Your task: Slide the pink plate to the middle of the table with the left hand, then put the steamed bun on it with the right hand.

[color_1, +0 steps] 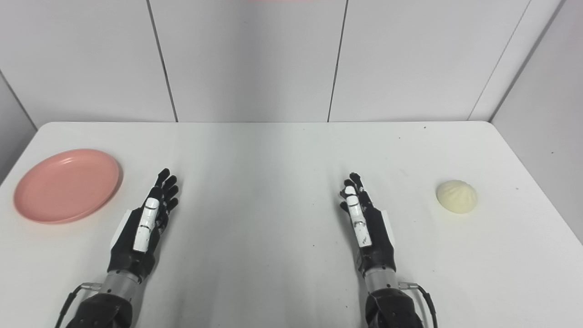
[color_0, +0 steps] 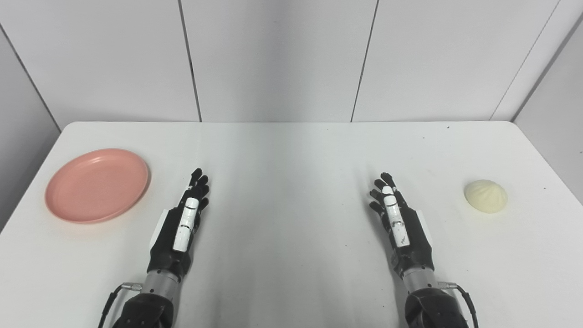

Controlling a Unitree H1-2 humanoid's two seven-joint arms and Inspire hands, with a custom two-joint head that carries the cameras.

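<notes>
Both hands, left [color_0: 182, 228] & right [color_0: 398, 225], lie open, empty, lower-centre; step 1 pending: left must reach frame-left to round pink plastic plate [color_0: 97, 185], pale steamed bun [color_0: 485, 196] untouched far right.

From my station I see a white, smooth-topped rectangular table [color_0: 291, 150] with rounded far corners, set against pale grey wall panels. Its surface carries a few small dark specks. Two items lie directly on it. A round, shallow pink plastic plate [color_0: 97, 185] sits flat near the left edge, empty, rim up. A pale cream, dome-shaped steamed bun [color_0: 485, 196] with a pleated top sits near the right edge. Plate and bun are well apart, on opposite sides, with the bare middle of the tabletop between them.
</notes>
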